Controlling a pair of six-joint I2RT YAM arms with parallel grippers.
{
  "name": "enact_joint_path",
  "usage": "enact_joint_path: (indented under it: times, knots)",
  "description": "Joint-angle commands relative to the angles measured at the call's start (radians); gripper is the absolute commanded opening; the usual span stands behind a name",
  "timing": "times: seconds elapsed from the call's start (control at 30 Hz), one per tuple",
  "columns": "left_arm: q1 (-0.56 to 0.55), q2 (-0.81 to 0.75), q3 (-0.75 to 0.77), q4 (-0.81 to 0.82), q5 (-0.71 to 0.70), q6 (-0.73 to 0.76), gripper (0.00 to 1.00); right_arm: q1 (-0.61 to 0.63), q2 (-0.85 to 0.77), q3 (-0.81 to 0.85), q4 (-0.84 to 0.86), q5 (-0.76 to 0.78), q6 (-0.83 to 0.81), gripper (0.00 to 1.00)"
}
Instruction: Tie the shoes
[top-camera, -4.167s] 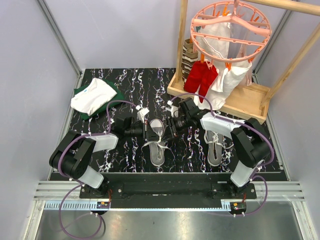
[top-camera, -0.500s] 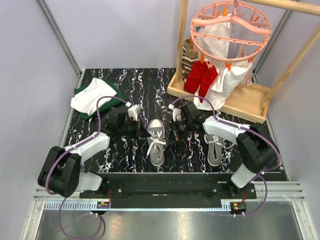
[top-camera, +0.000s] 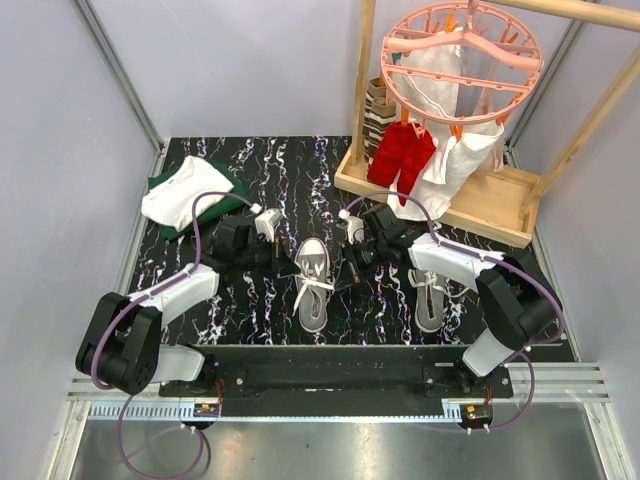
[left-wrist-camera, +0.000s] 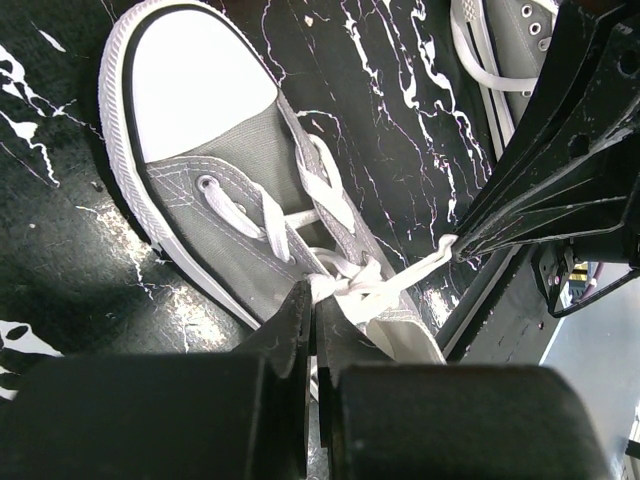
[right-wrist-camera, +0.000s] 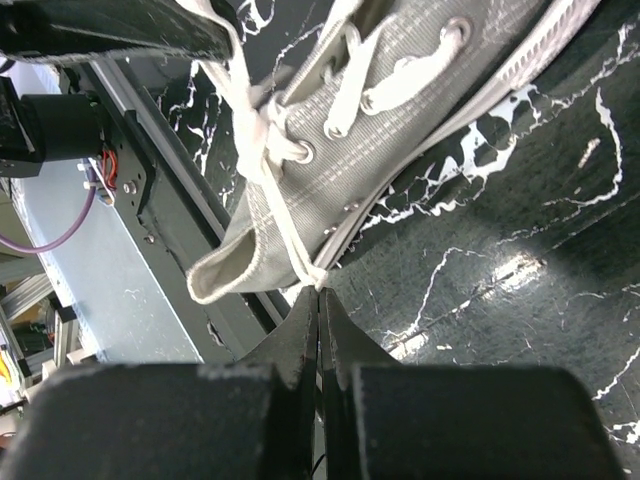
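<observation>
One grey sneaker (top-camera: 313, 285) lies mid-table with its white toe cap pointing away from the arm bases. The other sneaker (top-camera: 430, 290) lies to its right. My left gripper (top-camera: 285, 264) is just left of the middle sneaker, shut on a white lace (left-wrist-camera: 340, 285) near the knot. My right gripper (top-camera: 347, 272) is just right of it, shut on the other lace (right-wrist-camera: 290, 240). Both laces run taut from the crossing over the tongue. In the left wrist view the sneaker (left-wrist-camera: 230, 190) fills the middle. In the right wrist view (right-wrist-camera: 400, 110) its heel opening shows.
Folded white and green clothes (top-camera: 190, 195) lie at the back left. A wooden rack (top-camera: 440, 205) with a pink round hanger (top-camera: 460, 55) and hung red and white clothes stands at the back right, close behind my right arm.
Since 4.2 s ago both grippers have drawn apart sideways from over the sneaker, pulling the laces out. In the last half second the right gripper moved slightly further right.
</observation>
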Motion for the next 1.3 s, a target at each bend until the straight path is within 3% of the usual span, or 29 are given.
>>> enact_joint_path:
  times: [0.0, 0.47, 0.63, 0.67, 0.77, 0.87, 0.9, 0.97, 1.0, 1.17, 1.27]
  knots:
    - [0.016, -0.003, 0.005, 0.019, -0.018, 0.028, 0.00, -0.017, -0.045, -0.022, -0.042, 0.030, -0.040, 0.00]
    - [0.025, 0.040, 0.025, 0.044, 0.014, 0.036, 0.00, -0.024, -0.024, 0.004, -0.047, 0.004, -0.043, 0.00]
    - [0.047, -0.002, 0.030, 0.047, 0.118, 0.069, 0.42, -0.024, 0.010, 0.043, -0.042, -0.077, -0.023, 0.00]
    - [0.054, -0.018, 0.028, 0.041, 0.124, 0.083, 0.45, -0.023, 0.016, 0.046, -0.039, -0.085, -0.009, 0.01]
    - [0.103, -0.079, 0.033, -0.028, 0.164, 0.203, 0.48, -0.023, 0.023, 0.051, -0.027, -0.102, 0.003, 0.05]
    - [0.160, -0.128, 0.060, -0.181, 0.235, 0.466, 0.49, -0.023, 0.019, 0.054, -0.025, -0.110, 0.003, 0.06]
    - [0.172, -0.142, 0.085, -0.293, 0.279, 0.654, 0.49, -0.023, 0.016, 0.054, -0.025, -0.114, 0.003, 0.07]
    - [0.174, -0.159, 0.106, -0.417, 0.313, 0.866, 0.48, -0.023, 0.012, 0.051, -0.024, -0.127, -0.002, 0.08]
    - [0.174, -0.163, 0.117, -0.526, 0.339, 1.077, 0.47, -0.021, 0.009, 0.046, -0.024, -0.128, -0.003, 0.08]
    - [0.146, -0.129, 0.114, -0.588, 0.311, 1.338, 0.40, -0.023, 0.022, 0.044, -0.027, -0.138, -0.012, 0.11]
    - [0.105, -0.075, 0.137, -0.596, 0.290, 1.436, 0.37, -0.023, 0.027, 0.049, -0.026, -0.142, -0.011, 0.21]
